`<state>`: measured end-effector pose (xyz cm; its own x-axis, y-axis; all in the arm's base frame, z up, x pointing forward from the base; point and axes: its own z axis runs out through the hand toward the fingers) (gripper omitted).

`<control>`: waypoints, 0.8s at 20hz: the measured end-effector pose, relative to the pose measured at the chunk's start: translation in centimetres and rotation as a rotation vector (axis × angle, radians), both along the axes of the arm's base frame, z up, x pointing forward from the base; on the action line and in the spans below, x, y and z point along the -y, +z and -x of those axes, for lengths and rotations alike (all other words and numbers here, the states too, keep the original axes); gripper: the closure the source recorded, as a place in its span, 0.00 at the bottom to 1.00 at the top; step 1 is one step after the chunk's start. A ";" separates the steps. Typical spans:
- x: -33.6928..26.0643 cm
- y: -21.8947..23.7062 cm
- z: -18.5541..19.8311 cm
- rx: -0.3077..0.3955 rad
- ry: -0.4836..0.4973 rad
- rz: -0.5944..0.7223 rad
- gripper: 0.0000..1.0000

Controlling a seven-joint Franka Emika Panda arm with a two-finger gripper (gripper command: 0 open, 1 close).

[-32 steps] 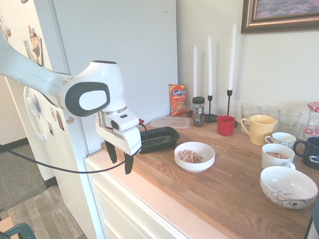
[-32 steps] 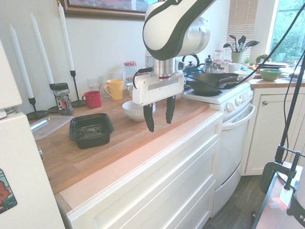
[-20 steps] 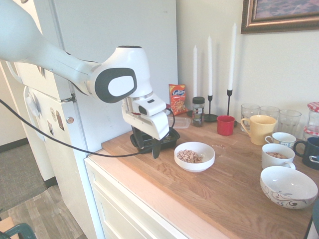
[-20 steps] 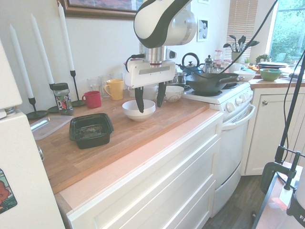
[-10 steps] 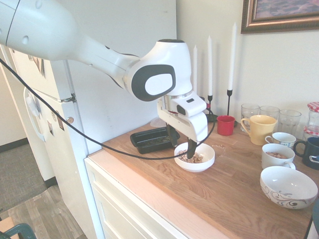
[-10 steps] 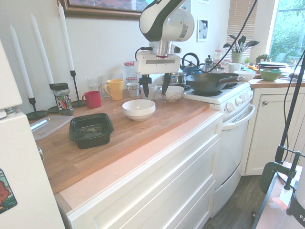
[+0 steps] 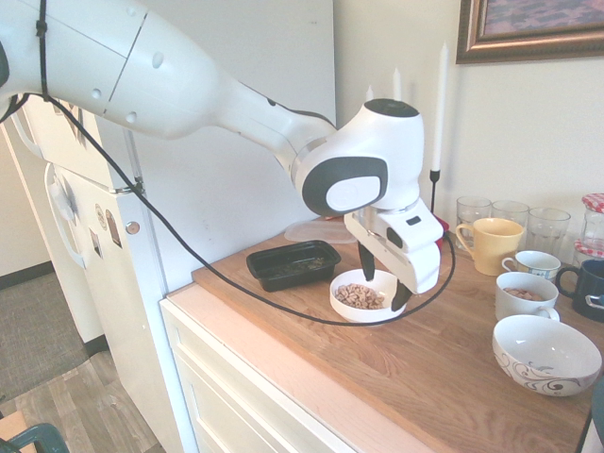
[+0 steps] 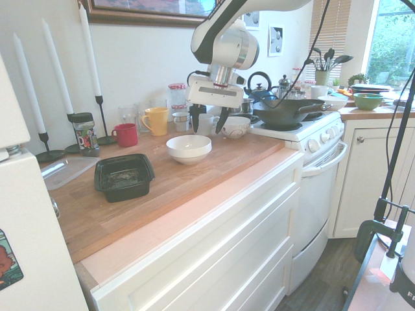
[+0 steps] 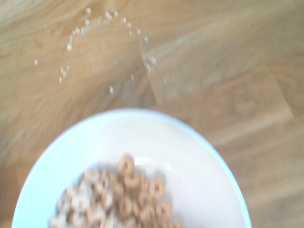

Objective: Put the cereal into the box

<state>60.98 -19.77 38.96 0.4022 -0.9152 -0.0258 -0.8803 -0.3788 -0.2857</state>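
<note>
Hung above the counter (image 8: 165, 188) with the pincer (image 8: 207, 131) empty, its 2 tips well apart. Reached past the near side of the white bowl (image 7: 370, 319), toward the stove (image 8: 318, 139) end of the counter. Leaned a little over, with 1 tip in front of the bowl's rim in the first exterior view; could not be told whether touching.

From the pincer, had to look down and toward the fridge (image 7: 255, 113) end to find the cereal (image 7: 360, 296): heaped low in the bowl, between the counter's wall edge and front edge. Offered no long axis to line up with, being loose rings in 1 round bowl. Scattered pale crumbs (image 9: 97, 23) on the wood beside the bowl.

Farther along the same way, nearer the counter's fridge end, stood the black box (image 8: 123, 180), upright and apart from the bowl.

Seemed to call for a short shift back toward the fridge end, then a descent with 1 tip inside the rim and 1 outside, before carrying and tipping. Risked knocking the rim or spilling rings if lowered off line.
</note>
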 end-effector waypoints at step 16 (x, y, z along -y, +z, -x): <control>-0.4 -6.6 -5.6 0.004 -0.038 -0.077 1.00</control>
